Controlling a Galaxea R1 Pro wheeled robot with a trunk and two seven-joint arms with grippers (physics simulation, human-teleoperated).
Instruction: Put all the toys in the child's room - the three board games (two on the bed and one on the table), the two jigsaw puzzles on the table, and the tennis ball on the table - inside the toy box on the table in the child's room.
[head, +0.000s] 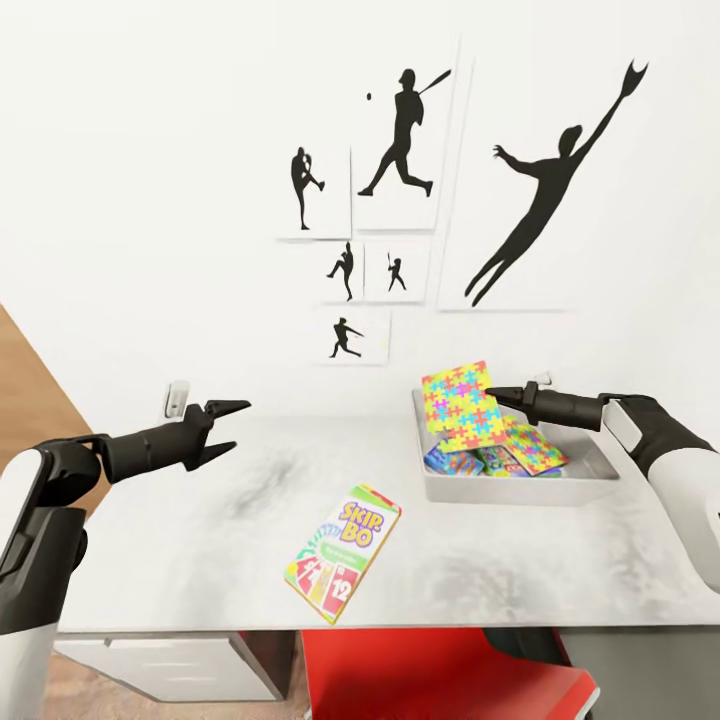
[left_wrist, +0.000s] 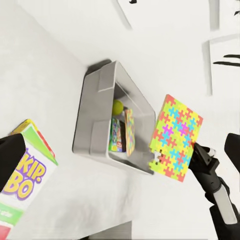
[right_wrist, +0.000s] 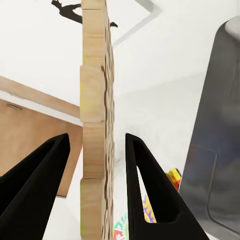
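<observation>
So the right gripper (head: 497, 393) had one jigsaw puzzle (head: 462, 404) between its fingers, though the wrist view showed gaps either side, so whether it was actually pinched I can't tell. It hung tilted over the toy box (head: 500, 487) — probably lined up to drop in beside the other puzzle (head: 535, 447) and tennis ball (left_wrist: 117, 106). The left gripper (head: 228, 428) hovered spread and empty (likely next up) to the left of the Skip-Bo game (head: 343, 551) on the white table (head: 200, 520), athlete silhouettes (head: 545, 200) on the wall behind.

Table (head: 200, 520): matt white top, faint grey smudging. Toy box (head: 500, 490): smooth grey plastic look. Puzzle (head: 462, 405): glossy multicolour face; edge (right_wrist: 95, 125) raw wood-like. Game box (head: 342, 552): printed card, slight sheen. Gripper fingers (right_wrist: 150, 190): matt black.
</observation>
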